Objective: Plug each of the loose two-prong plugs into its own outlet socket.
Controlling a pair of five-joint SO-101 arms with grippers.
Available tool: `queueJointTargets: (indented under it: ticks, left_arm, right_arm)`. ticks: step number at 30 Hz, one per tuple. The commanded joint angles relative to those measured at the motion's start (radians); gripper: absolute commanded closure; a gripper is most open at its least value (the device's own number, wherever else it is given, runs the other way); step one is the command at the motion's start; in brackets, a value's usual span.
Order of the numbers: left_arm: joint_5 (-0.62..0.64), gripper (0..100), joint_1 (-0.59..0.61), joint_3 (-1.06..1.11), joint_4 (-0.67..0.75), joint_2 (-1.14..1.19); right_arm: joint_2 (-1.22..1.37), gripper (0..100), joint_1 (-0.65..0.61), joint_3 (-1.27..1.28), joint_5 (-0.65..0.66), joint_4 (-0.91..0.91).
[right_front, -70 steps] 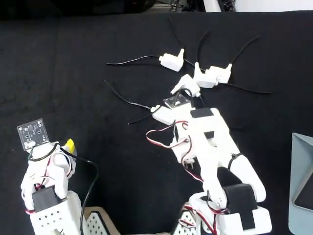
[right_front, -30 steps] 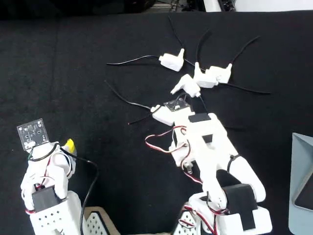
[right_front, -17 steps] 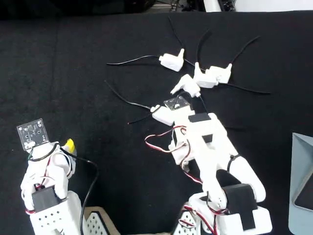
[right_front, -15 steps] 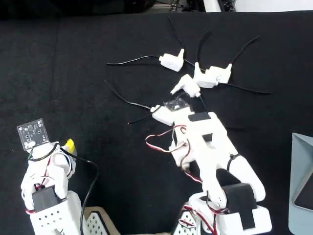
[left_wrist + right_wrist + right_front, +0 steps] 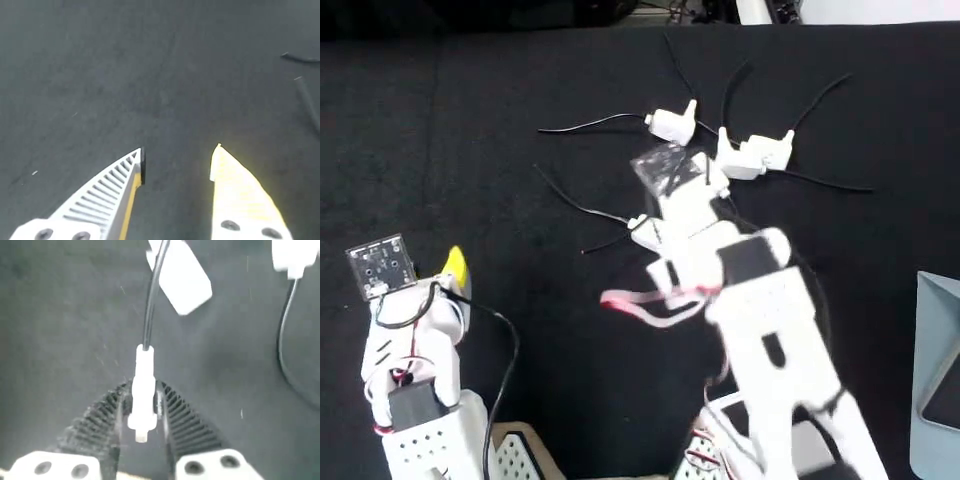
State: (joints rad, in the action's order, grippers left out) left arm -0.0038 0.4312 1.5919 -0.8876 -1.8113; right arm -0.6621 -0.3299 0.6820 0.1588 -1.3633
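My right gripper (image 5: 142,407) is shut on a small white two-prong plug (image 5: 143,385) whose black cord runs away from the fingers. Just beyond it lies a white outlet socket (image 5: 182,277), apart from the plug. In the high view the right gripper (image 5: 672,182) is stretched out over the cluster of white pieces: one socket (image 5: 670,125) at the back, a joined pair (image 5: 755,155) to the right, and a white block (image 5: 648,233) beside the arm. My left gripper (image 5: 177,155) is open over bare black cloth, at the table's front left (image 5: 432,268).
Thin black cords (image 5: 580,125) fan out from the white pieces across the black table (image 5: 500,100). A grey tray (image 5: 935,370) sits at the right edge. Red and white servo wires (image 5: 640,305) hang from the right arm.
The right arm has swung out toward the back sockets, with the plug in its fingers. The left arm has shifted slightly, its yellow finger now showing more.
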Motion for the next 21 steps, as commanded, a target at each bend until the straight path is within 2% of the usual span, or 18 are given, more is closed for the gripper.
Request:
queueJointTargets:
  ticks: [1, 10, 17, 21]
  left_arm:
    - [0.049, 77, -0.094, -0.088, 0.06, -0.006]
    - [0.089, 77, -0.257, -0.14, 0.146, -0.006]
    - [0.087, 77, -0.421, -0.2, 0.144, -0.006]
    - [0.081, 77, -0.509, -0.205, 0.138, -0.006]
  right_arm:
    - [-0.176, 98.7, -0.11, 0.104, 0.0, 0.215]
    - [-0.369, 98.7, -0.282, 0.389, 0.0, 0.614]
    - [-0.423, 98.7, -0.442, 0.496, -0.002, 0.74]
    - [-0.432, 98.7, -0.456, 0.506, -0.002, 0.743]
